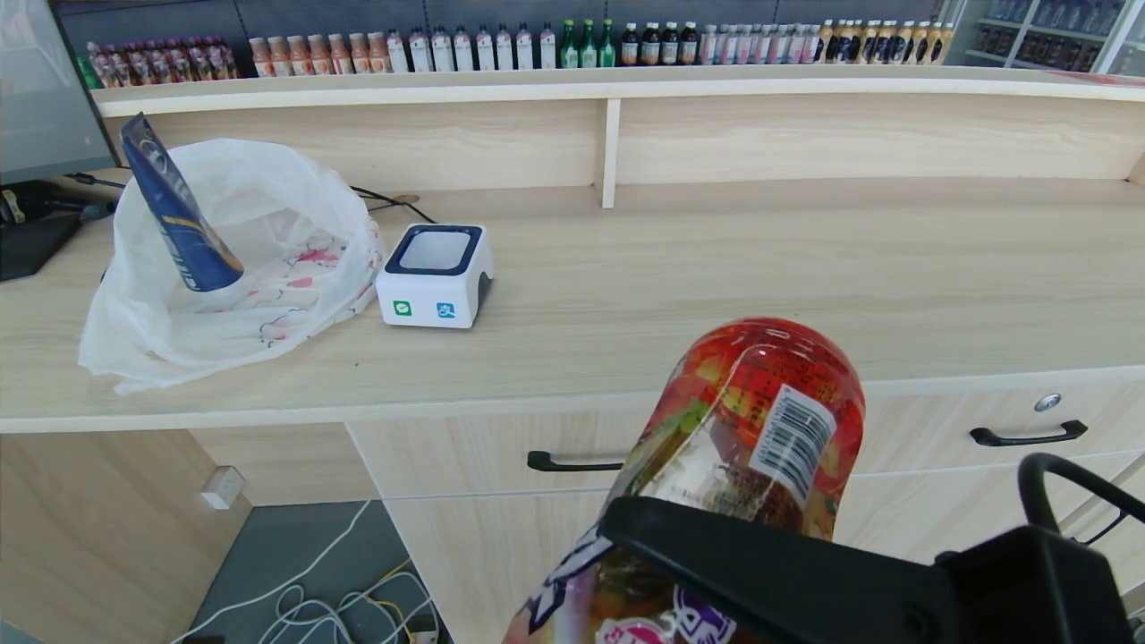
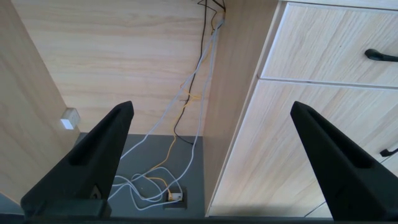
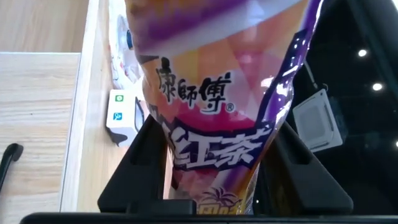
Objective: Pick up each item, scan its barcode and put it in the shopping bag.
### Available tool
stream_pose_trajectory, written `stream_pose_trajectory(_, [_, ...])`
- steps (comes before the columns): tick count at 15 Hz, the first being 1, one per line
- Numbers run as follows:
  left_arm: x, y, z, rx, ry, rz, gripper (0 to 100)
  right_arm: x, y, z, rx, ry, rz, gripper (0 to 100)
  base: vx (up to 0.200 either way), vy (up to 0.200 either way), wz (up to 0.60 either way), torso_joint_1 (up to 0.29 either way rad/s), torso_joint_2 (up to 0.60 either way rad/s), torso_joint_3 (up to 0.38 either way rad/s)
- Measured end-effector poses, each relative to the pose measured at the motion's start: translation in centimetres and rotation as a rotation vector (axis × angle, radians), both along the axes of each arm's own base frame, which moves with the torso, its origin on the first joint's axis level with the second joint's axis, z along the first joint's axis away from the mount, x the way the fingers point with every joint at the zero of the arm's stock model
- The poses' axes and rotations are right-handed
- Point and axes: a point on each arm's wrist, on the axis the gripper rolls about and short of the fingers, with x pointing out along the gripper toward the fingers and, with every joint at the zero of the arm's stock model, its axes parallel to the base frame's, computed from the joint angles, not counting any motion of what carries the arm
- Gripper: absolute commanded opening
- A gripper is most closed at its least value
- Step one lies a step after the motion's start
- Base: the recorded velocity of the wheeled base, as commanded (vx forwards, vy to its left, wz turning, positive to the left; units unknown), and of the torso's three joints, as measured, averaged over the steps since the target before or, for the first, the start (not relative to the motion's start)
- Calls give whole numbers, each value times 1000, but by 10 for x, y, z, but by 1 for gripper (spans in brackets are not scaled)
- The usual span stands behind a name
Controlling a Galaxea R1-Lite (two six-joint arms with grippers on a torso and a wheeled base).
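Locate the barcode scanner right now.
Head view: the white scanner sits on the counter, left of centre, just right of the shopping bag, beyond the bottle held in the right gripper.

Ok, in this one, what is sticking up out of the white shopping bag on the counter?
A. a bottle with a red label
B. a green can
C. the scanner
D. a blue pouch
D: a blue pouch stands tilted in the shopping bag, while the bottle is in the right gripper and the scanner sits beside the bag.
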Motion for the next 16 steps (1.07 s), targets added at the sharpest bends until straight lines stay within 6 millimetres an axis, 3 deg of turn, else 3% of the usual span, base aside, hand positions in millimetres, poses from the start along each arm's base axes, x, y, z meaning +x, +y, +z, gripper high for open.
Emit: stream_pose_trajectory(16, [0,0,0,0,0,0,100,-2,-1,2,-26,-92,-3,0,0,0,0,0,0,0])
